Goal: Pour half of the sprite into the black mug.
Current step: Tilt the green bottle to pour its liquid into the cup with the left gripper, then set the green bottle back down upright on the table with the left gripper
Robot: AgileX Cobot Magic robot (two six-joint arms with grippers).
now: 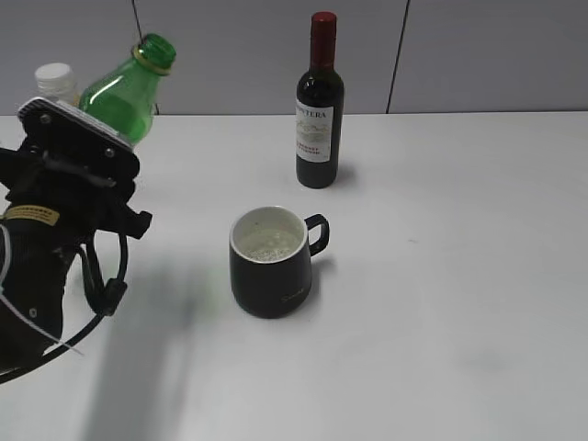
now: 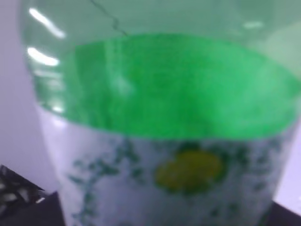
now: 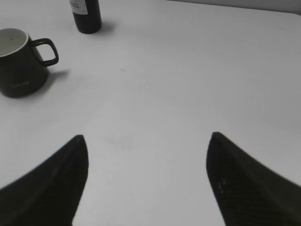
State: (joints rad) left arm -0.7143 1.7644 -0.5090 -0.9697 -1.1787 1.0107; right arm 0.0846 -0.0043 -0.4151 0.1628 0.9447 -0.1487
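The sprite (image 1: 124, 96), a green capless bottle, is held off the table at the far left and leans with its neck up and to the right. My left gripper (image 1: 99, 130) is shut on its body, and the bottle's green wall and pale label (image 2: 164, 84) fill the left wrist view. The black mug (image 1: 271, 276) stands mid-table, to the right of and below the bottle's mouth, with bubbly clear liquid inside and its handle to the right. My right gripper (image 3: 148, 141) hangs open over bare table, the black mug (image 3: 19, 66) far to its upper left.
A dark wine bottle (image 1: 319, 110) with a red cap stands behind the mug; its base (image 3: 87, 16) shows in the right wrist view. A white-capped bottle (image 1: 55, 81) peeks out behind the left arm. The white table (image 1: 459, 276) stretches to the right.
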